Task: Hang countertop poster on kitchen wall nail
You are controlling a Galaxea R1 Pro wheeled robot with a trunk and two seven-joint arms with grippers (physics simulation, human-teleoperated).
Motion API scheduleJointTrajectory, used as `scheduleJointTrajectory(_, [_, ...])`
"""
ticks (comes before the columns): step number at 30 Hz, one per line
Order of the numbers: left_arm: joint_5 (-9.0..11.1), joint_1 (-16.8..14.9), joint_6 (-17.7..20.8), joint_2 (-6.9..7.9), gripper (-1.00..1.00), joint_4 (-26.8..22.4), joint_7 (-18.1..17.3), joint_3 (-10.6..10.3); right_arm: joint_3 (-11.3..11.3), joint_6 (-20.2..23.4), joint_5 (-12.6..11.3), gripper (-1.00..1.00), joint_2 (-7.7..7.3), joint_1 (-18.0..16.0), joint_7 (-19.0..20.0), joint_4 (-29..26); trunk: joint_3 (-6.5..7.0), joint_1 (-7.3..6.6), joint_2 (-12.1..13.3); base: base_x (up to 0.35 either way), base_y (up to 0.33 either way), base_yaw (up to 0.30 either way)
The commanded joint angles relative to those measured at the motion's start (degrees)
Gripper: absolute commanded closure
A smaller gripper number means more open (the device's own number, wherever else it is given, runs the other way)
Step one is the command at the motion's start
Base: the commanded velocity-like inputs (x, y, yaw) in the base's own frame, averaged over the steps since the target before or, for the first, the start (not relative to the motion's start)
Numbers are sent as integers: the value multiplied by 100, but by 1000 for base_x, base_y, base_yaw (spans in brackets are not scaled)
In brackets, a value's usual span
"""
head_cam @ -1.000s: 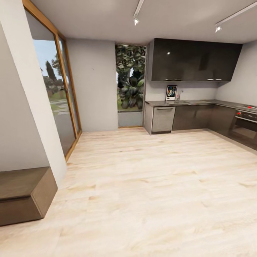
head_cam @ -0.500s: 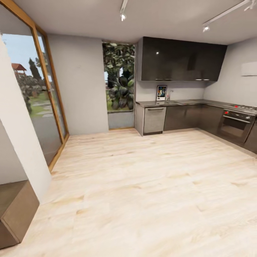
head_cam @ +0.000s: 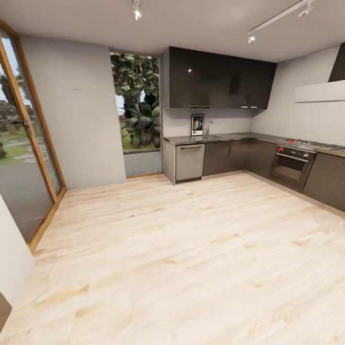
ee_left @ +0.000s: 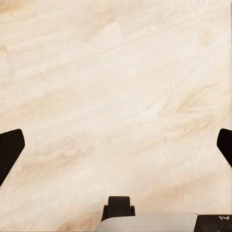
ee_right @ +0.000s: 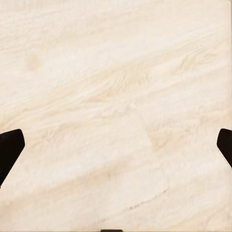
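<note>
poster far across room

Ahead of you the glossy grey counter runs along the far wall and turns down the right-hand wall in an L. On it the poster stands upright against the wall near its left end, with a chrome tap just beside it and a hob on the right-hand leg. Pale wooden floor lies bare between you and the cabinets.

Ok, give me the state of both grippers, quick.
Left gripper: open, holding nothing, over the pale wooden floor.
Right gripper: open, holding nothing.
</note>
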Motion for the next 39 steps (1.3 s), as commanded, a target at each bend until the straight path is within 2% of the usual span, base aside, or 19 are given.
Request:
scheduleJointTrajectory(1, [-2,2,-10,-1,-100,-6,0,6,2,-18,8,-100,0,-3,-1,5,-5,4,-2,337,0,-87])
scheduleJointTrajectory(20, [-9,2,-10,-1,-100,-5,0,6,10,-17,9,-100,1,-3,-1,13,-5,4,-2,337,-4,-15])
scheduleJointTrajectory(39, [-10,2,-10,-1,-100,-6,0,6,11,-18,8,-100,1,-3,-1,13,-5,4,-2,318,-108,0])
